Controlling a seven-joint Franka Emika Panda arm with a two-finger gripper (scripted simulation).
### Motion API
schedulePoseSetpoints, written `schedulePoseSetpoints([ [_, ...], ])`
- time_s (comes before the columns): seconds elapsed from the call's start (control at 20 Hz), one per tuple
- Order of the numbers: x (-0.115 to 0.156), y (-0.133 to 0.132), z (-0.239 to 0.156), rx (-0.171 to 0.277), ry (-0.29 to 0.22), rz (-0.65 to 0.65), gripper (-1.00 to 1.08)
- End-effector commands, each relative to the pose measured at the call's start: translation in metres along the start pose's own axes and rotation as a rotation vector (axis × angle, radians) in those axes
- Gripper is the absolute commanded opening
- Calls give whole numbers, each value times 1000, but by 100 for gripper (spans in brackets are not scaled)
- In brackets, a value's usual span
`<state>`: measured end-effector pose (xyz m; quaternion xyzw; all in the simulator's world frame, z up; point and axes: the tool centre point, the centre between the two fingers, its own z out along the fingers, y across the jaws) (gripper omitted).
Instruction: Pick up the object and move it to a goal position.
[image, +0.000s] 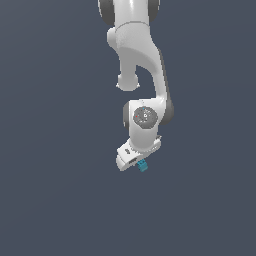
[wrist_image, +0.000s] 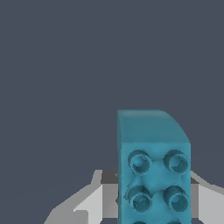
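The object is a small teal-blue block with round studs on one face. In the exterior view it sticks out just below the white hand. In the wrist view it fills the space between the fingers, studded face toward the camera. My gripper hangs from the white arm, tilted, and is shut on the block. The fingertips are mostly hidden by the hand and the block. The block looks lifted off the grey surface, though its height cannot be judged.
A plain dark grey-blue surface fills both views. The white arm comes down from the top middle of the exterior view. No goal marker or other object shows.
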<state>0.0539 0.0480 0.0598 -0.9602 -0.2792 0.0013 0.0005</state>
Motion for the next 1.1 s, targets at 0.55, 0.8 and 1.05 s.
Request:
schedulePoseSetpoints([
  [0.55,-77,104,-97,-1,2,1,-100],
  [0.8,-92,127,-118,-1,3,1,-100],
  [1.05,-96,135,-124,-2,2,2,-100],
])
